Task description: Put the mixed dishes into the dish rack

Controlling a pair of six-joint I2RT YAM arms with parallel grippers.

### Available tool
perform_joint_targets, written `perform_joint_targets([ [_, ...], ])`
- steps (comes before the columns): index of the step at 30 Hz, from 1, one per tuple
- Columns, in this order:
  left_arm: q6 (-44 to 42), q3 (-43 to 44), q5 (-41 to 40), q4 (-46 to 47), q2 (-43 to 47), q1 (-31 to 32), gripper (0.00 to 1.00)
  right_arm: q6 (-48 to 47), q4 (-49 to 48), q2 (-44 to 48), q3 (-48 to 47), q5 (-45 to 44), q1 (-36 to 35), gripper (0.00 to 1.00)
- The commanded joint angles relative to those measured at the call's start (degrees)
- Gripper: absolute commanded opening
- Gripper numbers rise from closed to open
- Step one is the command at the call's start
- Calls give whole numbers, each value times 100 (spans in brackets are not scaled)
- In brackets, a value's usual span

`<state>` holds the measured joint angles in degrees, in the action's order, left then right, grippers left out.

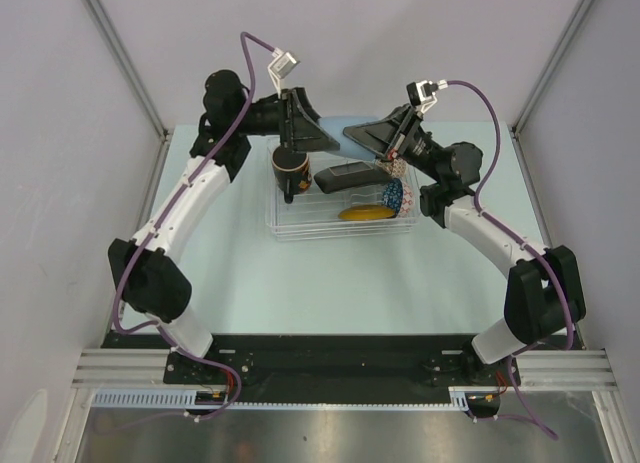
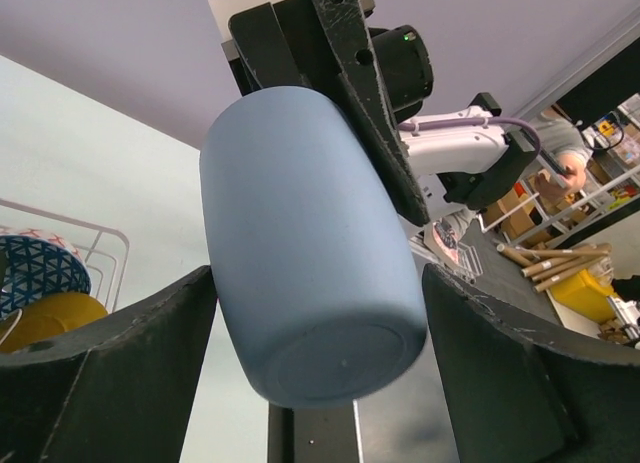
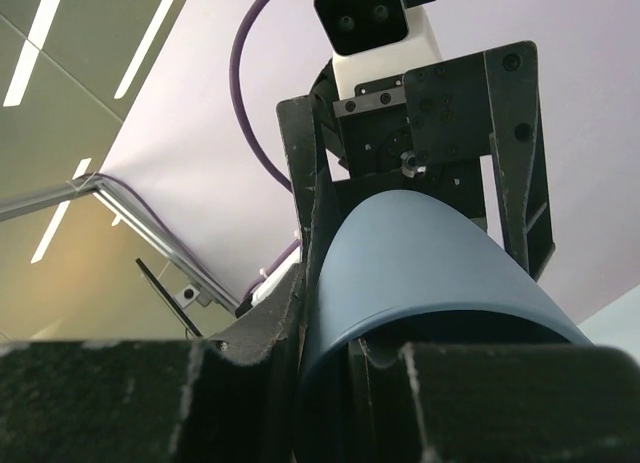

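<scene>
The light blue cup (image 2: 310,243) was held aloft at the far side of the dish rack (image 1: 300,228), its rim pinched by the right gripper (image 3: 345,383); the left gripper (image 2: 320,283) stood spread, flanking the cup's body

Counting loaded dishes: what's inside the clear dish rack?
The clear plastic dish rack holds a dark cup, black square plate, blue patterned bowl, yellow-brown saucer; a beige patterned bowl is half hidden by the right arm. The left arm hides its far edge.
</scene>
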<state>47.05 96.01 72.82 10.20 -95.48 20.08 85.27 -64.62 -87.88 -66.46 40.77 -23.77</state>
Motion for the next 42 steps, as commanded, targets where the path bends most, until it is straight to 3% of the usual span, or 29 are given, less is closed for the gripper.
perform_joint_targets([
  [1,-555,85,-118,-289,-40,330,89,-28,-279,-80,-131,-61,-58,0],
  [3,-635,146,-127,-369,-84,392,100,-37,-288,-89,-131,-52,-84,0],
  [5,-705,190,-171,-430,-93,401,98,-28,-279,-72,-131,-43,-84,0],
  [8,-969,348,-285,-780,-120,401,74,-55,-253,-54,-122,1,-93,0],
  [9,-1030,349,-303,-826,-120,409,51,-64,-253,-46,-96,-8,-84,0],
  [11,-1136,375,-399,-966,-93,401,34,-55,-244,-28,-69,1,-84,0],
  [12,-1284,392,-426,-976,-76,401,20,-55,-244,-19,-43,9,-84,0],
  [14,-1426,462,-488,-1353,-58,392,13,-46,-244,-2,-17,9,-84,0],
  [15,-1522,480,-505,-1397,-50,383,3,-46,-235,7,1,27,-84,1],
  [16,-1549,506,-514,-1502,-49,383,0,-46,-218,16,27,36,-67,7],
  [17,-1584,542,-514,-1538,-41,366,0,-46,-183,33,36,45,-58,20],
  [19,-1663,568,-505,-1678,-6,304,0,-46,-113,51,62,97,21,28],
  [21,-1960,656,-514,-1880,47,181,0,-81,10,139,80,176,126,51],
  [23,-2382,874,-601,-2634,100,50,0,-194,185,227,115,281,302,60],
  [25,-3007,999,-628,-3397,135,-56,0,-326,370,376,150,352,477,61],
  [30,-3839,937,-637,-4217,311,-671,0,-538,801,578,273,659,786,61],
  [32,-4578,1286,-891,-5348,259,-829,0,-660,1142,754,343,765,1013,62],
  [33,-5487,1411,-1336,-5796,154,-839,0,-792,1258,833,440,774,1093,62],
  [34,-5913,1534,-1558,-6627,92,-839,0,-880,1355,1025,484,774,1163,62],
  [36,-6713,1605,-2085,-7117,-66,-830,1,-1108,1627,1193,581,765,1313,63],
  [40,-7420,1386,-3436,-7612,-251,-760,0,-1513,2198,1492,669,748,1436,64],
  [42,-7727,1315,-3738,-7708,-330,-689,0,-1636,2366,1607,695,748,1436,64],
])
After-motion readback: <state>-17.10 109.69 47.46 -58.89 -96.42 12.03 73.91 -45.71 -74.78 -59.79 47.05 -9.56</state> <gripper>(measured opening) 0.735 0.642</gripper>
